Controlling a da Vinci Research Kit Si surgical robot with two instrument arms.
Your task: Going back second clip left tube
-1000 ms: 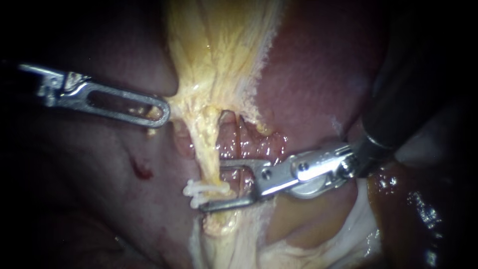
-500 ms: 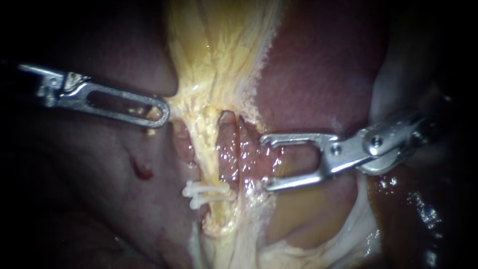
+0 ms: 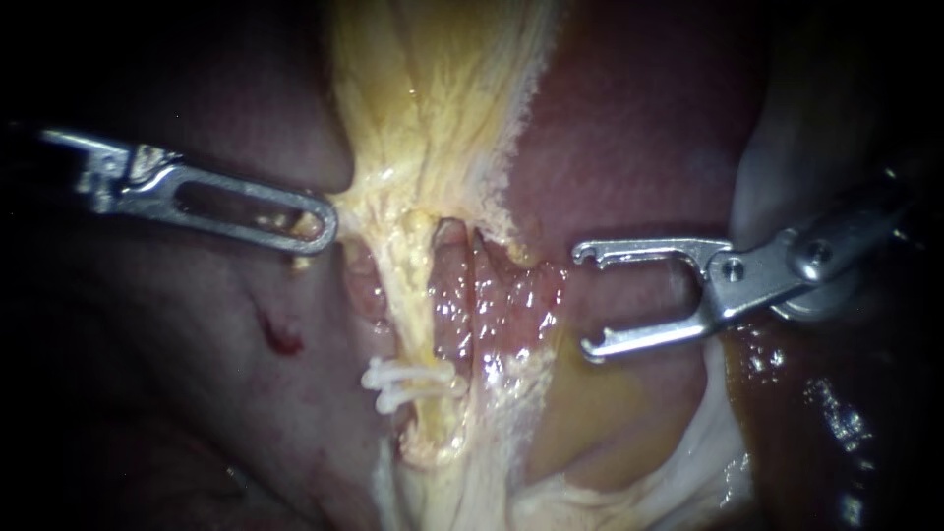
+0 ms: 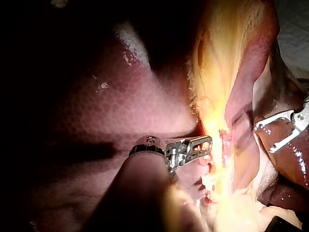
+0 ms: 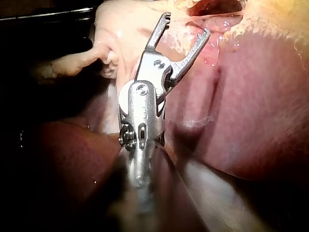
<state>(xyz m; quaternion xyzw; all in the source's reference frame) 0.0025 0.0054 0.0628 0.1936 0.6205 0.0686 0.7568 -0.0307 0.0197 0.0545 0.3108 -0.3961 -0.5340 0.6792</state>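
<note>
The left tube (image 3: 408, 285), a pale yellow strand, runs down from the yellow fatty tissue (image 3: 433, 108). White clips (image 3: 408, 382) sit across its lower part. A reddish tube (image 3: 454, 285) lies just to its right. My left instrument (image 3: 307, 225) is shut on the edge of the yellow tissue left of the tubes, as the left wrist view (image 4: 205, 144) also shows. My right instrument (image 3: 587, 300) stands right of the tubes, apart from them, its jaws wide open and empty. The right wrist view shows those hooked open jaws (image 5: 187, 25) short of the tissue.
Dark red liver (image 3: 639, 128) lies behind and right of the tubes. A small bloody nick (image 3: 280, 339) marks the tissue at the lower left. Pale whitish tissue (image 3: 708, 442) and a glossy brown surface (image 3: 816, 403) lie under the right instrument.
My right instrument has drawn back to the right, away from the clipped left tube, with its jaws open. The left instrument has held still.
</note>
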